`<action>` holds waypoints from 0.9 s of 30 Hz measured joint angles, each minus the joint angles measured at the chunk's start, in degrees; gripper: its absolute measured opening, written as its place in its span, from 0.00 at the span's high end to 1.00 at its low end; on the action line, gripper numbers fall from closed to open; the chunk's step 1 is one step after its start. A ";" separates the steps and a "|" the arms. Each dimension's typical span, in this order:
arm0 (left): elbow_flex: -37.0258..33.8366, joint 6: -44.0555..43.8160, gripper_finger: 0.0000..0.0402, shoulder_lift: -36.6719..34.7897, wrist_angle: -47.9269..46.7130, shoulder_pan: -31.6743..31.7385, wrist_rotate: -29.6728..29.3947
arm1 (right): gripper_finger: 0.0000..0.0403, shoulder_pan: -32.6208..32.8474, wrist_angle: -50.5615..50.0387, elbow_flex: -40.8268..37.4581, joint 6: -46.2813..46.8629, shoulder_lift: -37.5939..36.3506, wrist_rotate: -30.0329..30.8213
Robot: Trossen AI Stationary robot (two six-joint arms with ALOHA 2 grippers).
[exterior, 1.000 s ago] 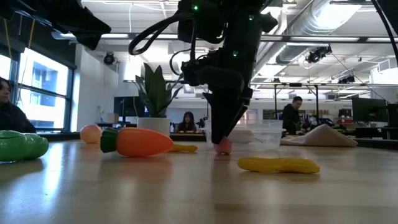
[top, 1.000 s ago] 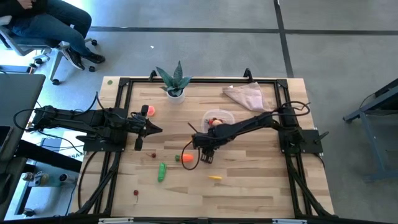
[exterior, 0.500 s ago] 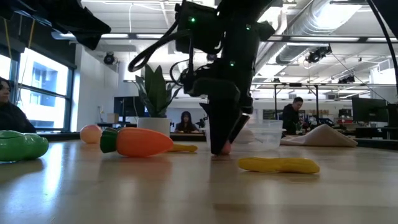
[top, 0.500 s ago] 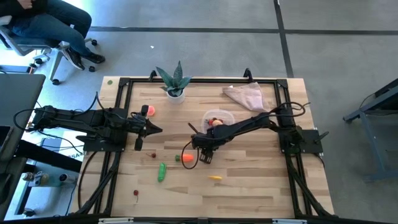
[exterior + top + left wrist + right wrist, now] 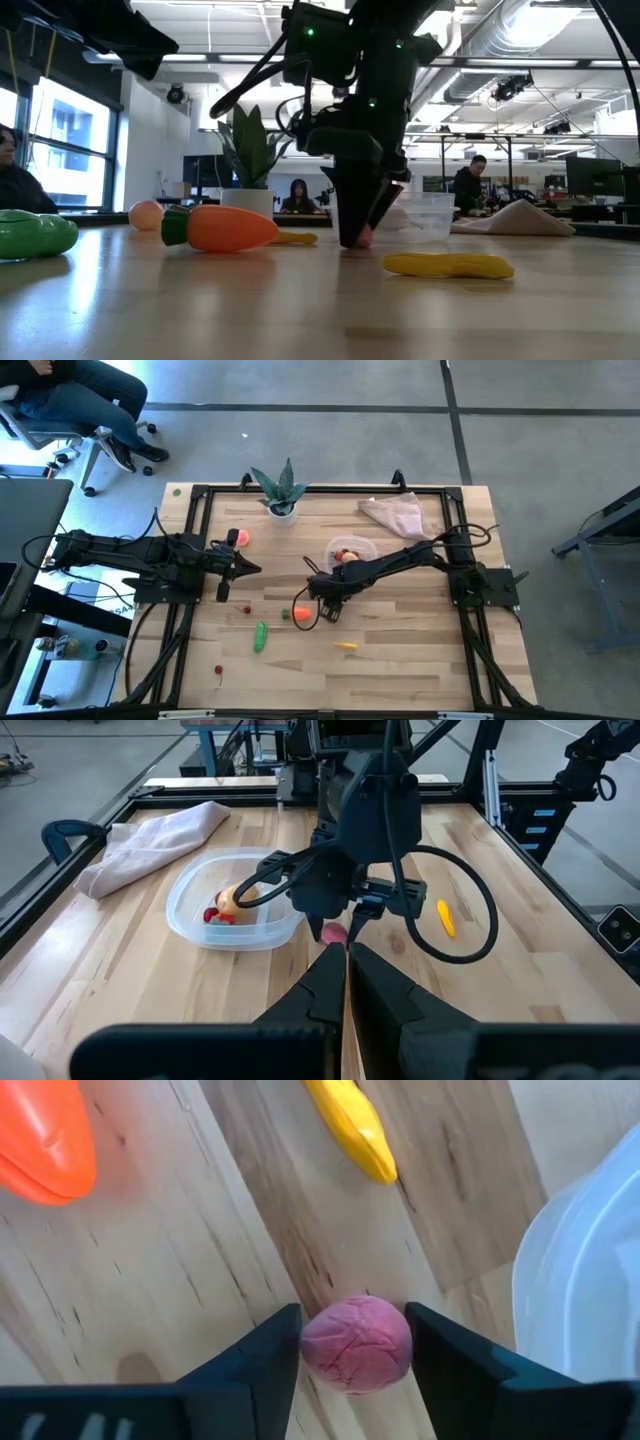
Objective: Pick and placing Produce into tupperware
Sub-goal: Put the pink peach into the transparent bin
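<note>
My right gripper (image 5: 333, 612) points steeply down at mid-table, closing on a small pink-red produce piece (image 5: 356, 1343) that lies on the wood. The round clear tupperware (image 5: 352, 550) stands just beyond it and holds a beige piece (image 5: 240, 898) and red berries. An orange carrot (image 5: 298, 615), a green cucumber (image 5: 260, 637), two yellow pieces (image 5: 346, 646) (image 5: 350, 1125), a peach (image 5: 241, 538) and small red berries (image 5: 218, 671) lie on the table. My left gripper (image 5: 255, 568) hangs shut above the table's left side and touches nothing. My right gripper has the pink-red piece between its two open fingers (image 5: 270, 1355). The fingers come from above, pointing steeply down. The piece sits with its underside on the table (image 5: 364, 238).
A spiky green plant in a white pot (image 5: 280, 490) stands at the far edge. A pinkish-beige cloth (image 5: 395, 515) lies at the far right. A black frame (image 5: 200, 495) borders the table. People sit in the room beyond.
My right gripper has rolled a little about its own line while staying over the same spot. A second ago the pink-red piece showed beside its fingertips in the low view; now the fingers stand on either side of it.
</note>
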 joint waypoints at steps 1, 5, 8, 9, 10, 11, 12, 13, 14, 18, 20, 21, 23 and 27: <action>0.01 0.00 0.98 0.00 0.00 0.00 0.02 | 0.59 -0.02 -0.02 0.00 0.02 0.00 0.00; 0.02 0.00 0.98 0.00 0.00 0.00 0.02 | 0.64 -0.02 -0.05 0.00 1.31 0.00 0.03; 0.00 0.00 0.98 0.00 0.00 0.00 0.00 | 0.65 -0.02 -0.09 0.00 2.42 0.00 0.03; 0.02 0.00 0.98 0.00 0.00 0.00 0.01 | 0.65 -0.02 -0.11 0.00 3.00 0.00 0.01; 0.02 0.00 0.98 0.00 0.00 0.00 0.02 | 0.66 -0.02 -0.11 0.00 3.27 0.00 0.01; 0.01 0.00 0.98 0.00 0.00 0.00 0.00 | 0.66 -0.02 -0.11 0.00 3.33 0.00 0.01; 0.01 0.00 0.98 0.01 0.00 0.00 0.02 | 0.66 -0.01 -0.11 0.00 3.40 0.00 0.01; 0.02 0.00 0.98 0.00 0.00 0.00 0.01 | 0.66 -0.02 -0.14 0.00 3.45 0.00 0.01; 0.02 0.00 0.98 0.00 0.00 0.00 0.02 | 0.66 -0.02 -0.14 0.00 3.73 0.00 0.01; 0.02 0.00 0.98 0.00 0.00 0.00 0.01 | 0.66 -0.02 -0.16 0.00 4.83 -0.02 -0.01; 0.02 -0.01 0.98 0.00 0.00 0.00 0.01 | 0.66 -0.02 -0.16 0.00 4.95 -0.02 -0.01; 0.02 0.00 0.98 0.00 0.00 0.00 0.02 | 0.66 0.00 -0.16 0.00 4.97 -0.02 -0.02; 0.02 0.00 0.98 0.00 0.00 0.00 0.01 | 0.66 0.00 -0.16 0.00 5.61 -0.02 -0.03; 0.02 0.00 0.98 0.00 0.00 0.00 0.01 | 0.66 0.00 -0.16 0.00 6.41 -0.02 -0.03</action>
